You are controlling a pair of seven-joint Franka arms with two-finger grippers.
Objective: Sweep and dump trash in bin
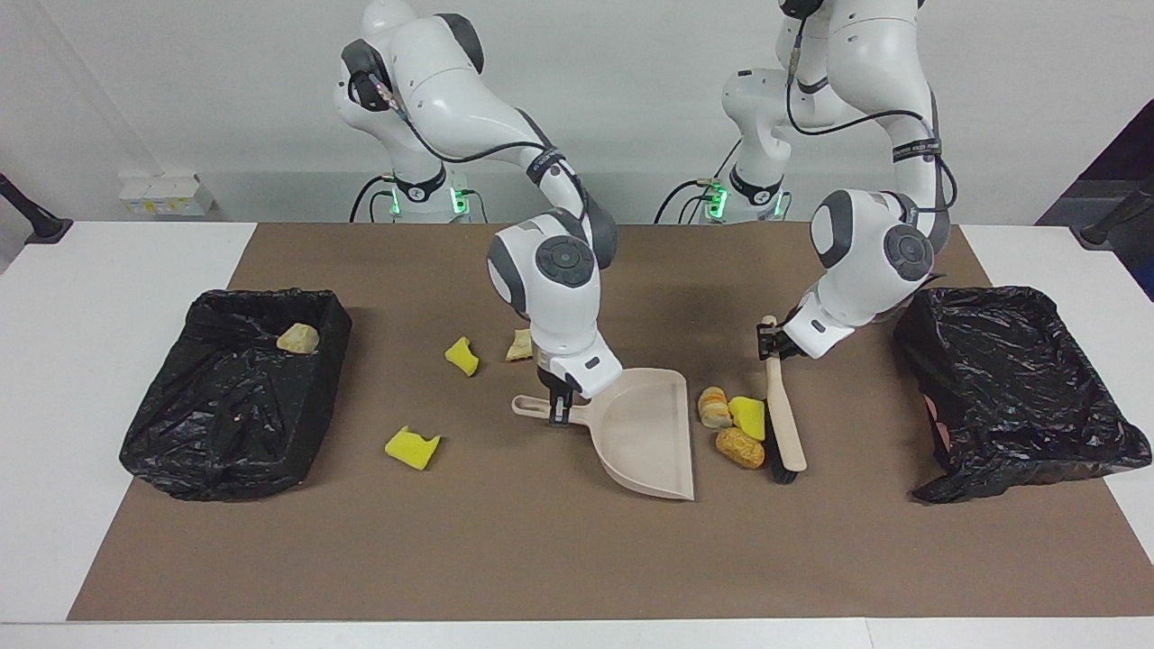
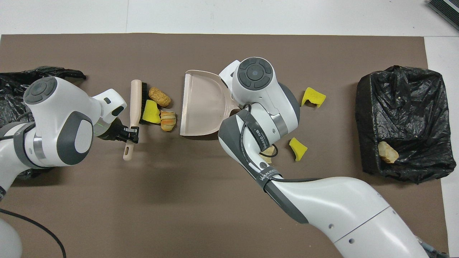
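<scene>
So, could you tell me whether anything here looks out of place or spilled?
Only the trash itself: three scraps between brush and dustpan, three more loose on the mat beside the right arm. One tan lump lies in the bin. Nothing looks damaged.
</scene>
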